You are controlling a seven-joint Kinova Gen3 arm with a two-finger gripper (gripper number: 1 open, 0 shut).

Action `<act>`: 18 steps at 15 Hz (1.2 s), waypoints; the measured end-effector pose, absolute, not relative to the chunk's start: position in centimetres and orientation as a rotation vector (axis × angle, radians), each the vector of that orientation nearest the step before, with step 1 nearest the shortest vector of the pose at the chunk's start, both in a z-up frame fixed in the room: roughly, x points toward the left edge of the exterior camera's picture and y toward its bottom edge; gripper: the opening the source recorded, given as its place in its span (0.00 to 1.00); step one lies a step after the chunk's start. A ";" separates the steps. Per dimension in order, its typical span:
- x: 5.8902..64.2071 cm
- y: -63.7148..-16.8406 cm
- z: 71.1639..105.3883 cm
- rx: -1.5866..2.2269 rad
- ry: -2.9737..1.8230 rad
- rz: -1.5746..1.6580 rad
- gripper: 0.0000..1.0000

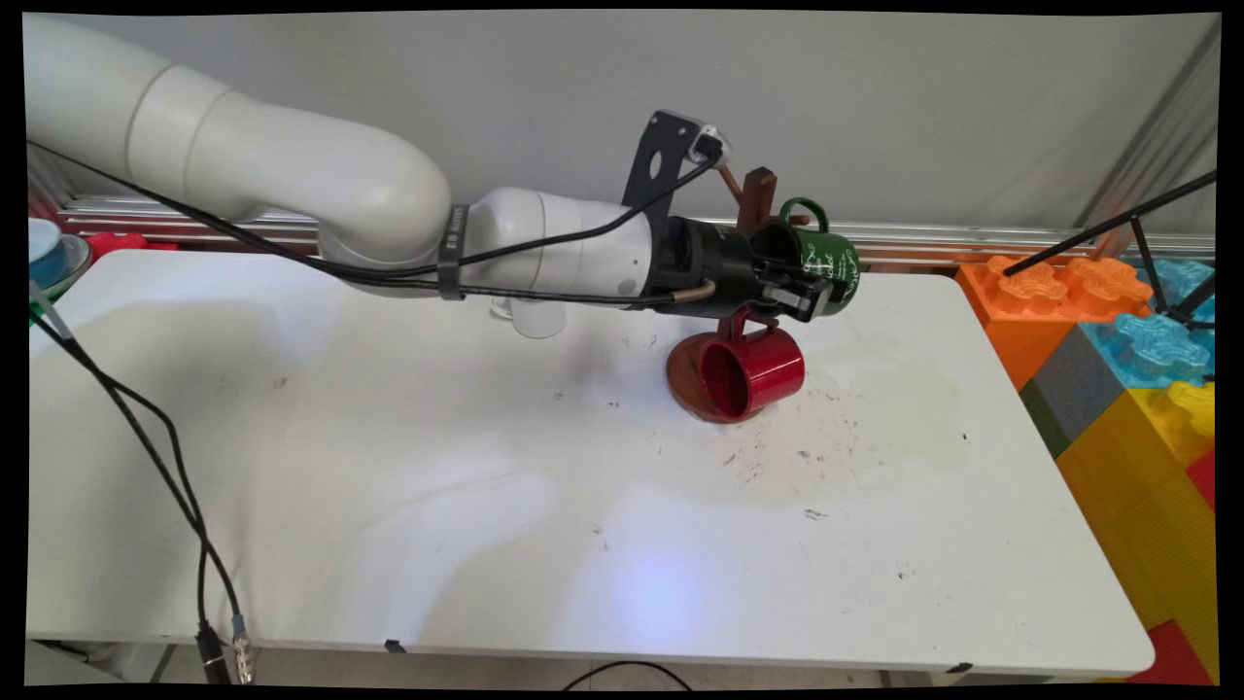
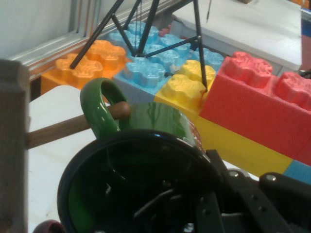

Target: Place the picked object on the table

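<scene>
We see the hand (image 1: pixel 812 292) clamped on a green mug's (image 1: pixel 821 258) rim beside the wooden mug tree (image 1: pixel 757 197).
Main view: a red mug (image 1: pixel 753 374) hangs lower, above the table (image 1: pixel 389 467); the green mug's white lettering is unreadable. Hand view: the green mug's handle (image 2: pixel 99 111) rings a wooden peg (image 2: pixel 73 127).

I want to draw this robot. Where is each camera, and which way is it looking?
Main view: above the table's near side, looking down across the white table to the wall; shows the white arm and its claw.
Hand view: on the hand, looking along the claw into the green mug, toy bricks behind; shows only the black linkage.
Shared: green mug, wooden peg rack, bricks.
</scene>
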State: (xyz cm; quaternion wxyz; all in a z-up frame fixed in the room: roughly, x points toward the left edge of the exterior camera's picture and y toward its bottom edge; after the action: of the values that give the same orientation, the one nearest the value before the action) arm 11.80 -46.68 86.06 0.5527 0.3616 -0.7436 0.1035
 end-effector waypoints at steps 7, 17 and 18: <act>12.7 -44.3 87.5 0.795 -1.764 0.219 0.00; 15.6 -42.3 89.7 0.688 -1.831 0.229 0.00; 16.0 -42.1 89.9 0.678 -1.840 0.231 0.00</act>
State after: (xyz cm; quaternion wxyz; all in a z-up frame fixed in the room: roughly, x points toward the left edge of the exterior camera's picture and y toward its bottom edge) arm 15.96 -42.12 89.90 0.5511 0.2864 -0.7776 0.0977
